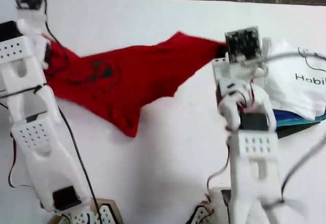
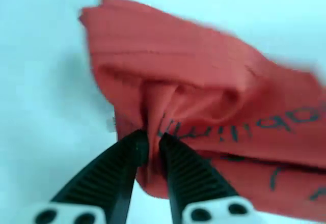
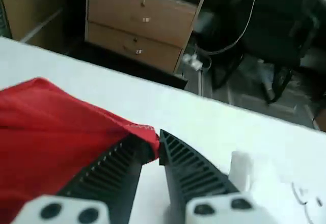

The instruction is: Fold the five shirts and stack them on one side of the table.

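Both arms are on the red shirt! The left gripper has its black ribbed fingers clenched on a bunched fold of the cloth. Gathered fabric pinches up between the tips, and the rest of the shirt billows away beyond them, dark print running across it.

Over to the right gripper: its fingers are clamped on a thin red edge of the same shirt, the corner caught right between the tips. The body of the garment spreads off to one side of them, toward the other arm.

From above, the shirt stretches across the white table from one set of fingers to the other, with a pointed flap reaching toward the arm bases.

On the far side of the right fingers from the red cloth sits a stack of folded shirts, a white shirt on top, blue and dark layers peeking out beneath. Beyond the table edge past the right fingers stands a wooden drawer cabinet.
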Action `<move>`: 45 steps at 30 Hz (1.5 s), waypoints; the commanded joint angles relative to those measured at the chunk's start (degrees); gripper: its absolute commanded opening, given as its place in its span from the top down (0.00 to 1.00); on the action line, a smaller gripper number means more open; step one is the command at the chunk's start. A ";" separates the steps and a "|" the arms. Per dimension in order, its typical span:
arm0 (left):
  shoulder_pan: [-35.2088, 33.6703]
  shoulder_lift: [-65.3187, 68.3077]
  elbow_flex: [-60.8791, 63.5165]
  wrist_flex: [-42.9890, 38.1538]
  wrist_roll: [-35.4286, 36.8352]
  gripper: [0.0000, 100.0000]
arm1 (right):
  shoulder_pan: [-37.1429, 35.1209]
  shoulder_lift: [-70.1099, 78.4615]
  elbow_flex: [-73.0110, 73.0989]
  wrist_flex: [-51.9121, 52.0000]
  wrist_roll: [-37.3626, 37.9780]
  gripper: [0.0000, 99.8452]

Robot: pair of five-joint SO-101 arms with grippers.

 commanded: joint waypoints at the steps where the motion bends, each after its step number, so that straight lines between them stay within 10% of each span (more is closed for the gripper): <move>1: -1.76 -3.87 14.73 0.88 -5.54 0.93 | -0.04 -13.32 -0.53 4.44 0.53 0.98; 11: -2.46 -6.59 16.92 0.88 -6.59 0.79 | -12.18 -32.92 1.93 25.80 8.18 0.98; 16: -1.49 -6.86 11.65 0.88 -6.42 0.79 | -10.24 -32.40 14.68 20.35 3.16 0.98; 27: -1.76 -6.77 19.21 -1.05 -6.42 0.79 | -16.57 21.49 -11.78 16.13 -3.34 0.74; 45: -1.76 -6.77 24.04 -4.48 -6.51 0.79 | -32.40 86.99 -77.01 37.49 -3.60 0.80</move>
